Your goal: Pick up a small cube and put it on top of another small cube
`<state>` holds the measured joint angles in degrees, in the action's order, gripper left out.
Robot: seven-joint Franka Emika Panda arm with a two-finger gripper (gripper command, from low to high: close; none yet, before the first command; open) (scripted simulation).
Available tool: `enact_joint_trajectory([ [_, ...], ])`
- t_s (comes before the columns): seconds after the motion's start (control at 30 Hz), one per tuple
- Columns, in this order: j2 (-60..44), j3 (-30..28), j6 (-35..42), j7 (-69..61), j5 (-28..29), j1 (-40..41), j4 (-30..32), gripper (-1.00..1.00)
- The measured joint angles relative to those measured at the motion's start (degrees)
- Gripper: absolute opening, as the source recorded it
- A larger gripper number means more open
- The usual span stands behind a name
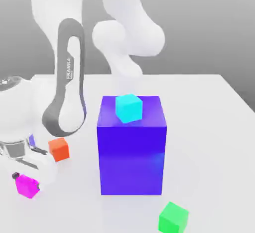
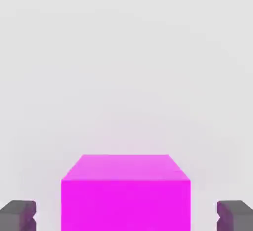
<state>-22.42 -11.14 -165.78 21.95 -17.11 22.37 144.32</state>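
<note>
Where the white surface runs to its near edge at the exterior view's left, sits a small bright magenta cube, flat on the surface, faces plain and unmarked, top slightly lighter than the front. Seen again in the hand view, squarely between two dark grey fingertips, with a clear gap of bare surface on each side. Claw spread wide, straddling the cube, touching neither side, holding nothing.

Arm bent low over the near left corner, white links coming down from the far edge, a grey-banded link lettered FRANKA slanting down toward the wrist, hand pointing at the surface right above the magenta cube.

Just beyond the hand, an orange cube, close to the wrist housing but apart from the magenta one. Near the middle of the surface, a big blue-purple block, upright, with a cyan cube resting on its top face, turned a little askew. Toward the near edge, at the exterior view's right of the block, a green cube.

Hard to make out: the fingers themselves in the exterior view, mostly masked by the white hand housing. Cut off in the hand view: the cube's lower part and both fingertips.
</note>
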Motion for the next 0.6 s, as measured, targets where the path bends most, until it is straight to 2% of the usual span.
enact_joint_trajectory([
  [0.17,0.8,-0.1,0.3,0.3,0.5,0.0,0.2,-1.0],
  [0.33,9.6,-4.3,7.4,5.6,7.7,-4.0,2.1,-1.0],
  [0.6,12.1,4.6,12.2,6.9,13.4,-15.3,-0.9,-1.0],
])
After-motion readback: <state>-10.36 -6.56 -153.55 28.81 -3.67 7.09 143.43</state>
